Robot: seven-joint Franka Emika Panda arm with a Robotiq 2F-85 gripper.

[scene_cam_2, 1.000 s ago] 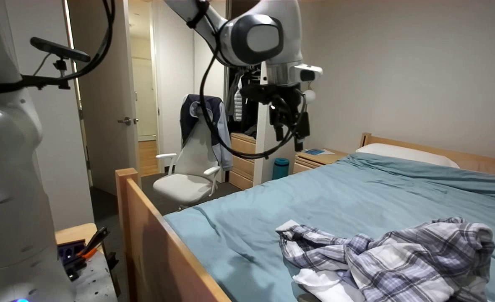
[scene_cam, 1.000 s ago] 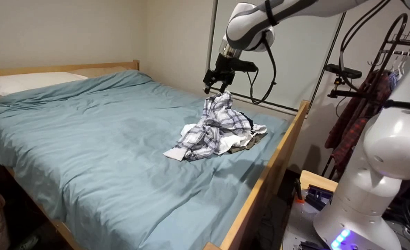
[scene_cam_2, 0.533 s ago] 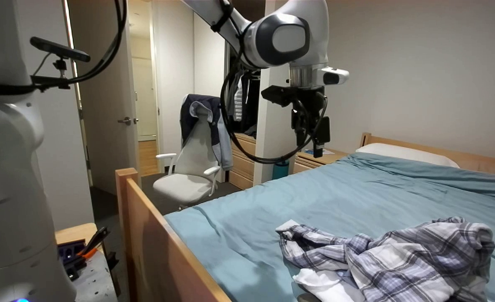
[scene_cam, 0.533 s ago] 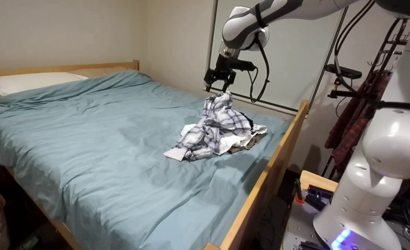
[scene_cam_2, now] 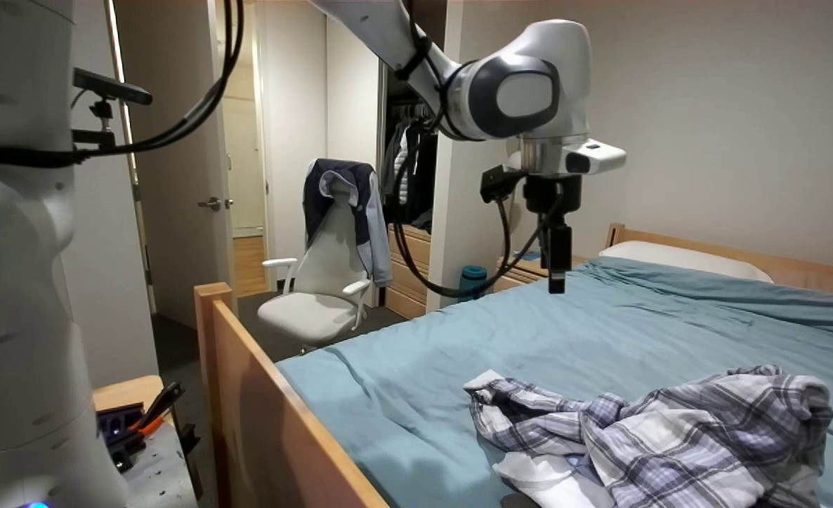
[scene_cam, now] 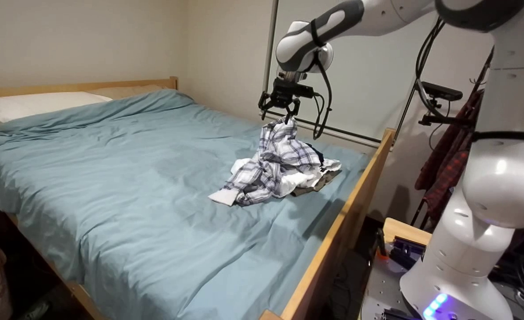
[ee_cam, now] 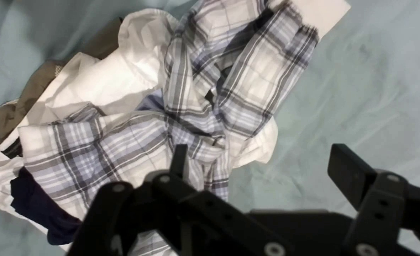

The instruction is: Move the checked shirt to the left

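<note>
Wrist view: my black two-fingered pincer [ee_cam: 261, 161] spread, empty. Grey-and-white checked cloth shirt [ee_cam: 140, 142] (rumpled heap) ungripped; I judge grasp and leftward move remain.

Both exterior views look down across the blue-green fabric bedcover [scene_cam: 146, 213] from opposite sides, sharing the grey-and-white checked cloth shirt [scene_cam_2: 678, 437], nearer in an exterior view facing a white office chair [scene_cam_2: 312, 315]. The wrist view points steeply down at the shirt.
</note>
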